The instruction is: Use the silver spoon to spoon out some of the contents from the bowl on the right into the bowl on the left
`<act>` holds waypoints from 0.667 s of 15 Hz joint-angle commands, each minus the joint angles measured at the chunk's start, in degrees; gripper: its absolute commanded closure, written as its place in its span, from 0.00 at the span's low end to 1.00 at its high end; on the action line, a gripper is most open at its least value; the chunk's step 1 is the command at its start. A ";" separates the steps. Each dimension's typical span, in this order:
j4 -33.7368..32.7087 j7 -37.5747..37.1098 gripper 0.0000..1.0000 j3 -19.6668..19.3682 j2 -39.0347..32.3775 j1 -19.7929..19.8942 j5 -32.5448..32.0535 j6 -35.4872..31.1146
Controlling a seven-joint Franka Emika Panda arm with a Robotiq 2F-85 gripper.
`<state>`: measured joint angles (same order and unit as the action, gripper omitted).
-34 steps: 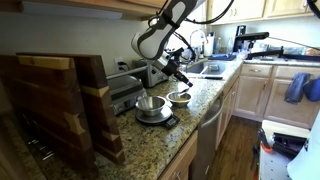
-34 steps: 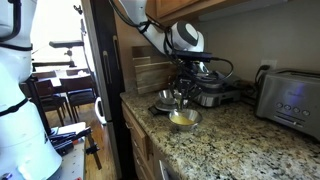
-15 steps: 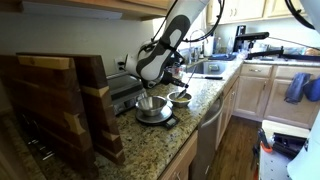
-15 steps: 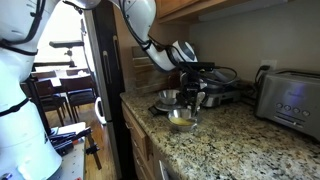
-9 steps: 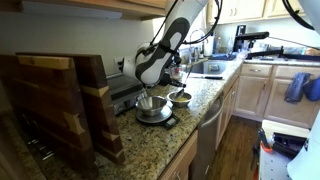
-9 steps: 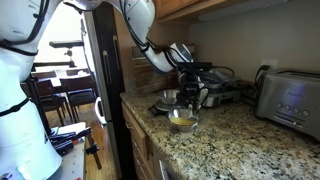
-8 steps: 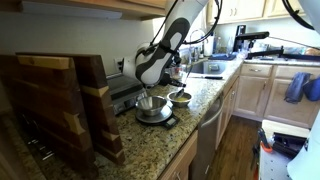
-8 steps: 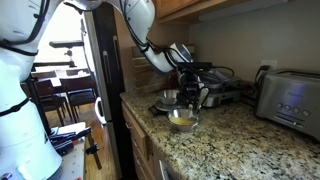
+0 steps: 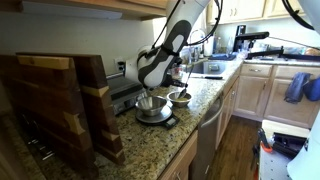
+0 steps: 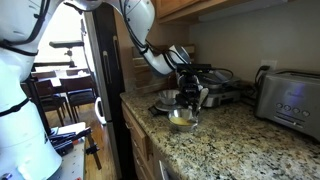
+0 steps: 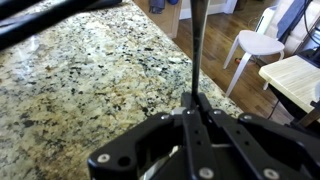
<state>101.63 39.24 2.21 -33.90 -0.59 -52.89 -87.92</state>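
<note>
Two bowls stand on the granite counter. A silver bowl (image 9: pixel 150 105) sits on a small scale; it also shows in an exterior view (image 10: pixel 166 98). A bowl with yellow contents (image 9: pixel 180 97) stands beside it, nearer the counter edge in an exterior view (image 10: pixel 181 120). My gripper (image 9: pixel 172 86) hangs just above the two bowls, also seen in an exterior view (image 10: pixel 189 96). In the wrist view the gripper (image 11: pixel 197 105) is shut on the thin spoon handle (image 11: pixel 198 45). The spoon's bowl end is hidden.
A wooden cutting board (image 9: pixel 60 105) leans at the near end of the counter. A toaster (image 10: pixel 288 98) stands on the counter and a dark grill appliance (image 10: pixel 222 92) sits behind the bowls. The counter edge drops to a wood floor (image 11: pixel 240 40).
Since 2.3 s ago the arm has turned and shifted a little over the bowls with the spoon. In the last second it has moved a few centimetres across and slightly down.
</note>
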 commanded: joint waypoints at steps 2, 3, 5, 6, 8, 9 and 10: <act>3.19 0.04 0.97 0.25 1.02 -0.13 -1.48 2.23; 3.50 0.08 0.97 0.21 0.95 -0.15 -1.64 2.56; 3.82 0.18 0.97 0.30 0.72 -0.20 -1.83 3.12; 3.87 0.22 0.97 0.35 0.61 -0.17 -1.84 3.22; 3.81 0.52 0.97 0.60 0.34 0.07 -1.51 2.69; 3.73 0.48 0.97 0.80 0.26 0.21 -1.24 2.04; 3.60 0.63 0.97 1.00 0.14 0.31 -0.96 1.71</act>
<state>104.20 39.56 2.41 -34.31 -0.59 -52.97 -86.32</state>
